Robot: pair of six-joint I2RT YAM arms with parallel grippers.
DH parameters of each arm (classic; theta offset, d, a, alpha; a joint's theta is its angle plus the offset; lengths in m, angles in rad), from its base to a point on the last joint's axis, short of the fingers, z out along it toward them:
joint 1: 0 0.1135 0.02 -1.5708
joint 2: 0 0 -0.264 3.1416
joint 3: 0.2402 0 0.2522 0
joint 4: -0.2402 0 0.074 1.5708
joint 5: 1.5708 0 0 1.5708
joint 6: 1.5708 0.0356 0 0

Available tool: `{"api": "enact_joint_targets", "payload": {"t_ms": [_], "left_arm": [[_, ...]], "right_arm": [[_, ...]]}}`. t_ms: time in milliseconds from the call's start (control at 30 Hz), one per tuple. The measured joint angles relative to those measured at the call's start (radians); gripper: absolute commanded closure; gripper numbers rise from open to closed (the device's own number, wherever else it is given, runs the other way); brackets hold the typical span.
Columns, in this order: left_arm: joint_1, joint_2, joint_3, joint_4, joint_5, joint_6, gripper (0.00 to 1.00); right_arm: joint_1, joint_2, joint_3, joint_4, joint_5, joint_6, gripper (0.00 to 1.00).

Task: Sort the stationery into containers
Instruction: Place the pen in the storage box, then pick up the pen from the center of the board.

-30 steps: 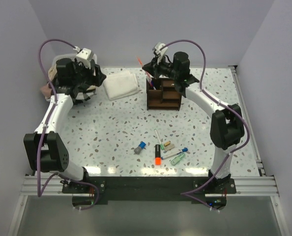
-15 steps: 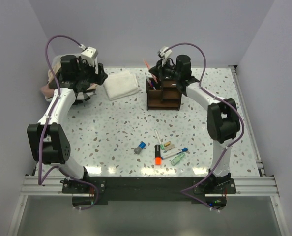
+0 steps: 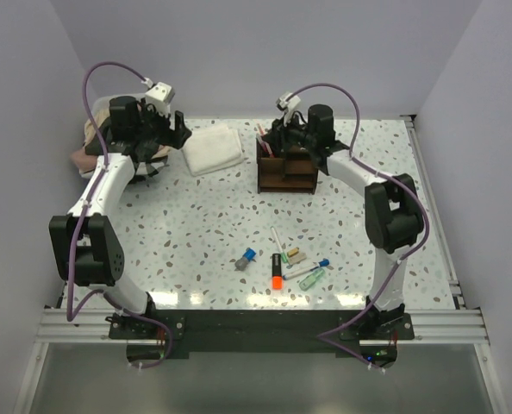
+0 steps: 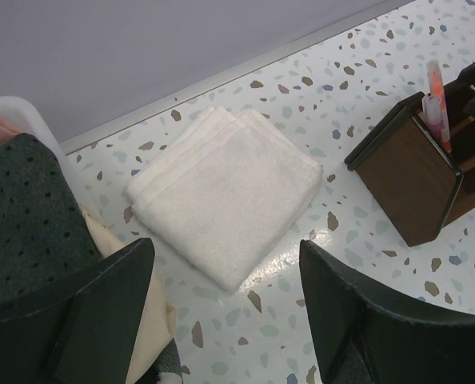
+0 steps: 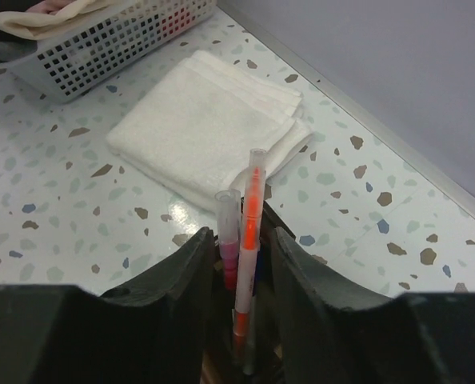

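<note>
The dark brown organiser (image 3: 287,169) stands at the back middle of the table and also shows in the left wrist view (image 4: 405,180). My right gripper (image 3: 274,138) (image 5: 239,240) hovers over its tall back-left compartment, with the jaws a little apart. A red pen (image 5: 250,212) and a pink-capped pen (image 5: 228,232) stand upright between the fingers, inside the compartment. Near the front lie a blue-capped marker (image 3: 246,259), a white pen (image 3: 277,239), an orange-black highlighter (image 3: 277,272), a tan bit (image 3: 296,255), a blue pen (image 3: 313,267) and a green bit (image 3: 313,279). My left gripper (image 3: 174,134) (image 4: 225,248) is open and empty.
A folded white cloth (image 3: 213,148) (image 4: 225,192) (image 5: 213,128) lies left of the organiser. A white bin of clothes (image 3: 90,145) (image 5: 101,48) sits at the back left, under my left arm. A metal rail (image 3: 433,207) runs along the right edge.
My right gripper has moved down over the organiser. The red pen, which stuck out tilted above it, now stands upright in the compartment. The left arm has shifted slightly.
</note>
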Motion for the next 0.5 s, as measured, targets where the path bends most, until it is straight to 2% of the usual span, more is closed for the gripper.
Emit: {"api": "enact_joint_targets", "payload": {"t_ms": [267,367,500], "left_arm": [[-0.034,-0.034,-0.032,0.019,0.026,0.001,0.20],[-0.103,-0.067,-0.042,-0.016,0.057,0.031,0.20],[-0.252,-0.138,-0.075,-0.107,0.101,0.100,0.21]], "right_arm": [[0.000,-0.205,-0.025,-0.120,0.037,-0.034,0.55],[0.000,-0.320,-0.050,-0.176,0.087,-0.033,0.54],[-0.016,-0.493,-0.140,-0.289,0.147,0.021,0.54]]}}
